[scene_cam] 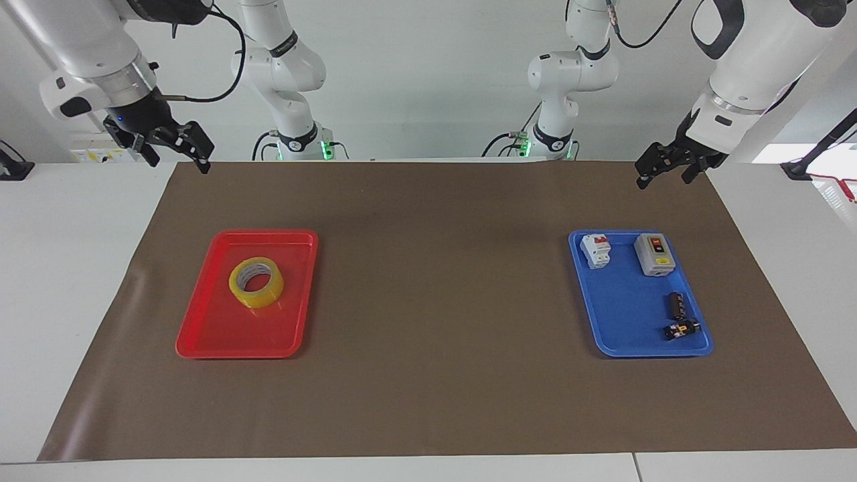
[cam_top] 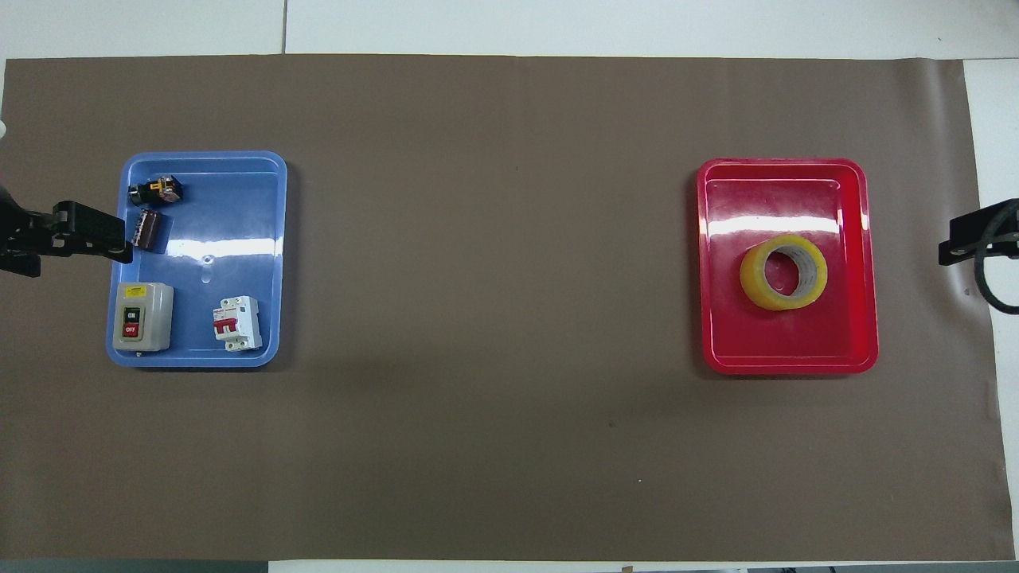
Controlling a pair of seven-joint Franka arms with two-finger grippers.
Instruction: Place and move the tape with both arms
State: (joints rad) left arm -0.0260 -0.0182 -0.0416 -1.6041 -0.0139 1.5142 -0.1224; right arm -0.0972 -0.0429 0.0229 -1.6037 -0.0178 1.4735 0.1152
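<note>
The tape (scene_cam: pixel 256 282), a yellow roll with a pale core, lies flat in the red tray (scene_cam: pixel 221 348) toward the right arm's end of the table; it also shows in the overhead view (cam_top: pixel 783 271). My right gripper (scene_cam: pixel 177 159) is open and empty, raised over the mat's corner near the robots, well apart from the tape. My left gripper (scene_cam: pixel 663 175) is open and empty, held in the air over the mat's edge near the blue tray (scene_cam: pixel 622 321); that arm waits.
The blue tray holds a white circuit breaker (scene_cam: pixel 595 250), a grey switch box (scene_cam: pixel 653 254) and two small dark parts (scene_cam: pixel 677 304). A brown mat (scene_cam: pixel 435 301) covers the table. Two smaller white arms (scene_cam: pixel 288 80) with green lights stand at the robots' edge.
</note>
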